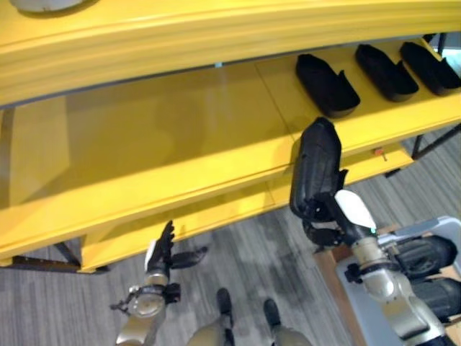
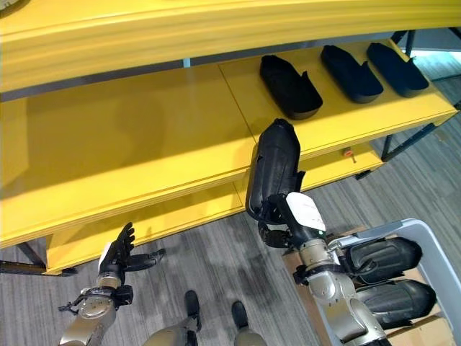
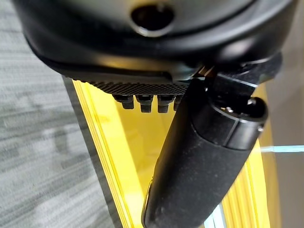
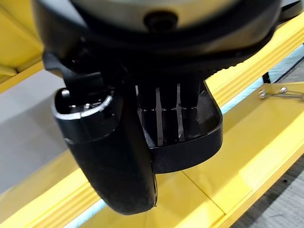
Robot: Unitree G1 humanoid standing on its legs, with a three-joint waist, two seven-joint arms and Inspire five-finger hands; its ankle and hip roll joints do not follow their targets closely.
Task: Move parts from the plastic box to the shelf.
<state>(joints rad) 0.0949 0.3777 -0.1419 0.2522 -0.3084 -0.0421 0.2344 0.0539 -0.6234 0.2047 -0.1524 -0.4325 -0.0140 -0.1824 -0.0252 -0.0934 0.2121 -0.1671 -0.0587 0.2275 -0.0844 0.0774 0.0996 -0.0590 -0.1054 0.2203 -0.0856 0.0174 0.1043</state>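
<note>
A yellow shelf (image 2: 144,137) stands on grey striped carpet (image 2: 216,267), with three black parts (image 2: 290,86) lying toward its right end. The right hand (image 2: 284,216), fingers curled round a black part (image 2: 272,169), holds it upright at the shelf's front edge; the left hand (image 2: 119,256) hangs below the shelf, fingers straight and spread. In front of the shelf's right end, the plastic box (image 2: 425,245) holds two more black parts (image 2: 378,259).

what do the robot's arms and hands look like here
Both arms are silver-grey metal with rounded joint housings near the wrist. Each ends in a dark, near-black hand: the left hand and the right hand. The back of each hand bears a white cover, larger and glossier on the right. The palm edge shows ribbed texture.
</note>
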